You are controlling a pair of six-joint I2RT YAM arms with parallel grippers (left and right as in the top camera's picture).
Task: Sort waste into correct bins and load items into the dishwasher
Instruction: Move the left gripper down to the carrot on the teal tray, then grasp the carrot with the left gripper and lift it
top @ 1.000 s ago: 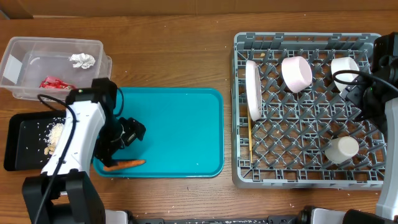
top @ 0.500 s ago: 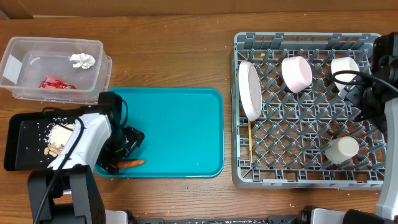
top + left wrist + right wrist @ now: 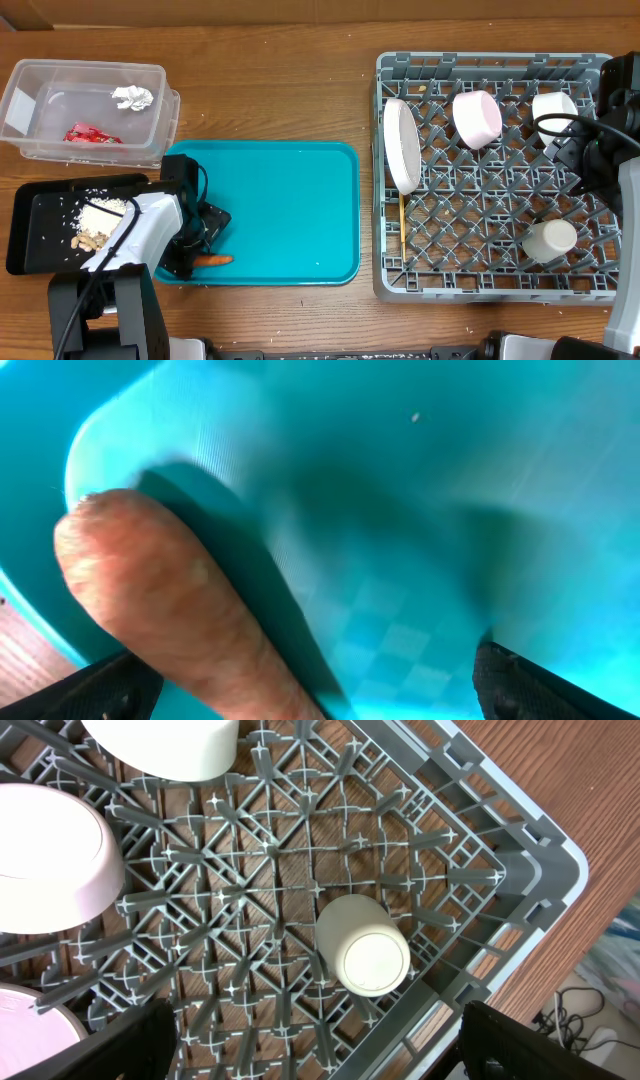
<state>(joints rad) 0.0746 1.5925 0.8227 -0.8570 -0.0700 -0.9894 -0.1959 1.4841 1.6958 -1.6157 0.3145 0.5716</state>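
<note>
**One carrot is waiting between your open left fingers**

Your left gripper (image 3: pixel 315 695) is standing wide open and gripping nothing. The carrot (image 3: pixel 170 610) is lying between the two dark fingertips, but it is sitting well over toward one of them, not centred.

It is resting in the near left corner of the teal tray (image 3: pixel 290 200), just beside the raised lip. That is where I am expecting trouble. If you are closing from this offset, one finger is likely to touch first and roll the carrot away, or push it up against the lip. A fingertip could also catch the lip and drag the tray.

Just beside that corner, the black tray (image 3: pixel 45 215) is holding the rice (image 3: pixel 100 212) and nut scraps (image 3: pixel 88 240). The clear tub (image 3: pixel 60 100) beyond is holding the foil ball (image 3: pixel 131 97) and sauce packet (image 3: pixel 88 133). A loose grip could drop the carrot on the table between them.

Your right gripper (image 3: pixel 320 1060) is hanging open and empty over the dish rack (image 3: pixel 495 292), above the cup (image 3: pixel 365 950).
</note>
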